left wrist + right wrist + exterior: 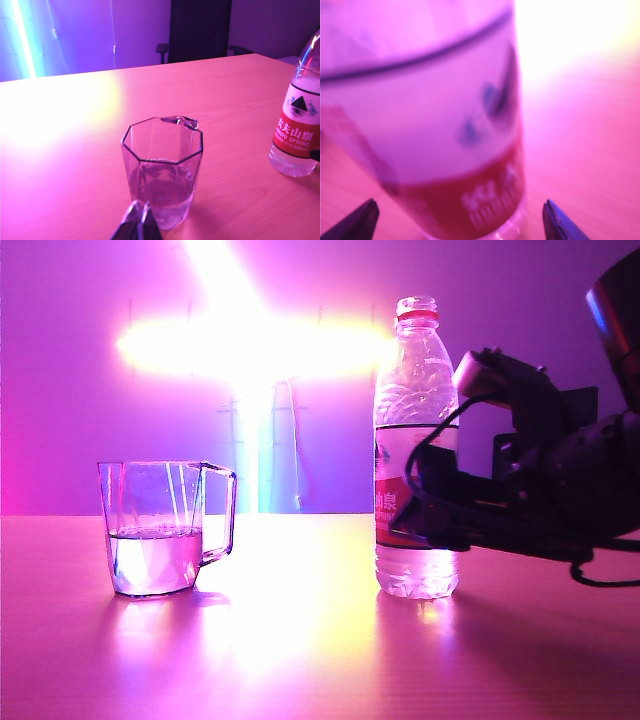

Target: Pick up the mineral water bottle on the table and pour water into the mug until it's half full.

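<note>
Mug (165, 528) stands upright on the tabletop (300, 640), well left of the bottle (415, 450), handle turned toward the bottle. It holds water to approx. half its height, maybe a bit under. In my left wrist view the mug (162, 170) sits just beyond my left hand (139, 220); only the two fingertips (131, 216) show, pressed together w/ no gap, so that hand is closed on nothing and not touching the mug. Tabletop (75, 150) glows bright w/ glare on the far side of the mug.

Bottle stands upright on the tabletop, no cap on, red neck ring at the top, red-and-white label round its lower half, some water in the base. In the left wrist view the bottle (299, 130) is well off to the mug's side, apart from it.

My right hand (435, 505) is at the bottle from the side away from the mug, level w/ the label. In the right wrist view the bottle (435, 125) fills the frame, blurred, and my right hand (460, 222) is spread wide: one fingertip (357, 220) on each side of the bottle, both clear of it w/ tabletop (580, 150) showing in the gaps. No grip on the bottle.
</note>
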